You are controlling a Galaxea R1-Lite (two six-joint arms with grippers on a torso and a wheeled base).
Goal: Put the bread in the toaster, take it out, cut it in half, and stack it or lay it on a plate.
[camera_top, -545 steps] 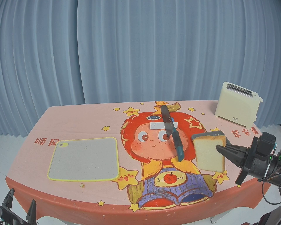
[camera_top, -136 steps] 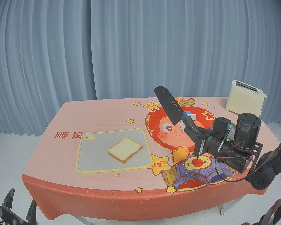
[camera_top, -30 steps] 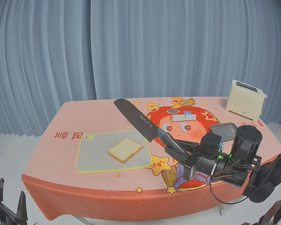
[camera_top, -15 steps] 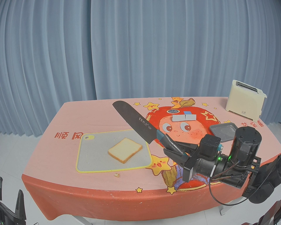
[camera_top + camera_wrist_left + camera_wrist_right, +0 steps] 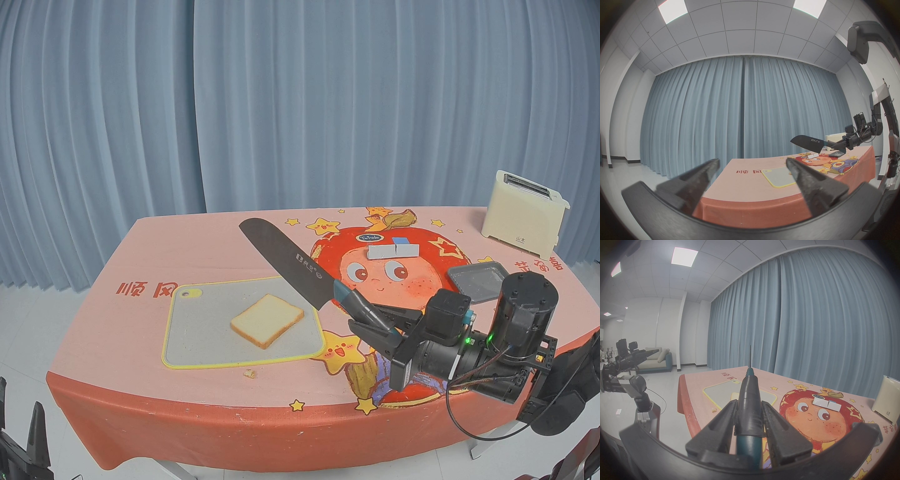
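Note:
A slice of bread (image 5: 267,320) lies flat on the grey, yellow-rimmed cutting board (image 5: 200,340). My right gripper (image 5: 370,326) is shut on the teal handle of a dark-bladed knife (image 5: 287,262). The blade slants up and to the left, in the air above the board's far right corner and clear of the bread. In the right wrist view the knife handle (image 5: 750,396) is clamped between the fingers, with the cutting board (image 5: 723,391) beyond it. The cream toaster (image 5: 525,215) stands at the far right. My left gripper (image 5: 753,178) is open and empty, off the table's front left and higher than its top.
A grey plate (image 5: 478,280) lies right of centre, near the right arm. Two small white blocks (image 5: 392,250) sit at mid-table. A crumb (image 5: 250,373) lies in front of the board. The table's left part is bare cloth.
Over the last second the right gripper and knife edged slightly left and lower. Much earlier that gripper held the bread; the slice now lies on the board.

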